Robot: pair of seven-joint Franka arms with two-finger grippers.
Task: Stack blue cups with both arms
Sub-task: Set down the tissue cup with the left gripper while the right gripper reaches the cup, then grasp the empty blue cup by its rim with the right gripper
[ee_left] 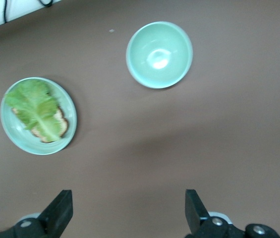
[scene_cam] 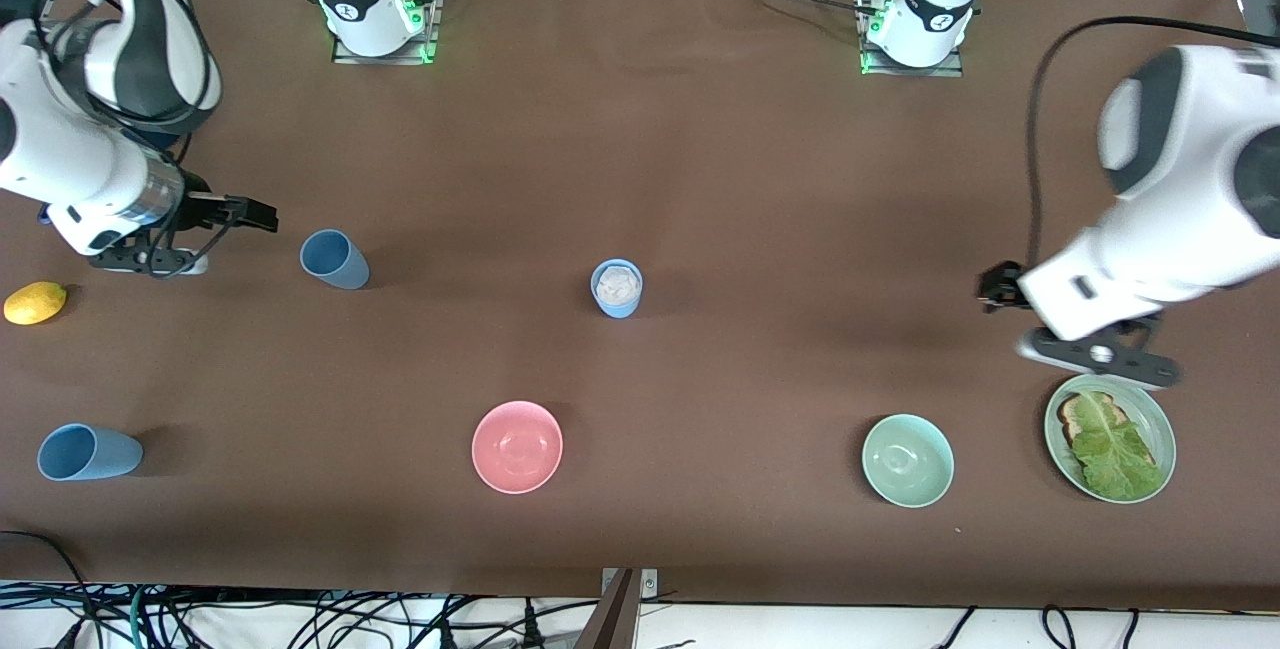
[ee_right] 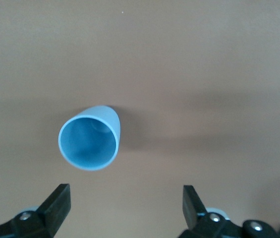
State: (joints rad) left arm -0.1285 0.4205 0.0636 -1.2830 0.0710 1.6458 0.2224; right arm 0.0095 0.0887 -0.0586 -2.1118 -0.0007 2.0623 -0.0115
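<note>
Table [scene_cam: 640, 159] under a brown cover carries three blue cups, two bowls, a plate and a lemon. We find all three cups standing upright and well apart from one another.

The slate-blue cup [scene_cam: 335, 259] stands toward the right arm's end of the table. The right gripper [scene_cam: 215, 229] hangs just beside it, over bare cloth, jaws spread wide and gripping nothing. The sky-blue cup [scene_cam: 88, 452] [ee_right: 90, 141] stands nearer the front camera at the same end; we take the slate-blue one to be the cup the right wrist view looks down into, seen past the released right fingers [ee_right: 55, 206], its inside bare.

The third cup [scene_cam: 617, 288], light blue, stands near the middle of the table and holds something whitish; we cannot tell what.

The left gripper [scene_cam: 1010, 294] hangs toward the left arm's end, above the cloth near the plate [scene_cam: 1160, 429] [ee_left: 16, 136]; its jaws stand wide apart in the left wrist view, left fingers [ee_left: 60, 210] clear of any object.

The plate holds a lettuce leaf [scene_cam: 1115, 449] [ee_left: 35, 106] lying on a slice of bread [scene_cam: 1075, 409]. The mint-green bowl [scene_cam: 908, 460] [ee_left: 159, 54] sits beside the plate, apart from it. The pink bowl [scene_cam: 517, 446] sits nearer the camera than the third cup. The lemon [scene_cam: 35, 302] lies at the right arm's end of the table, farther out to the side than the two cups there.
</note>
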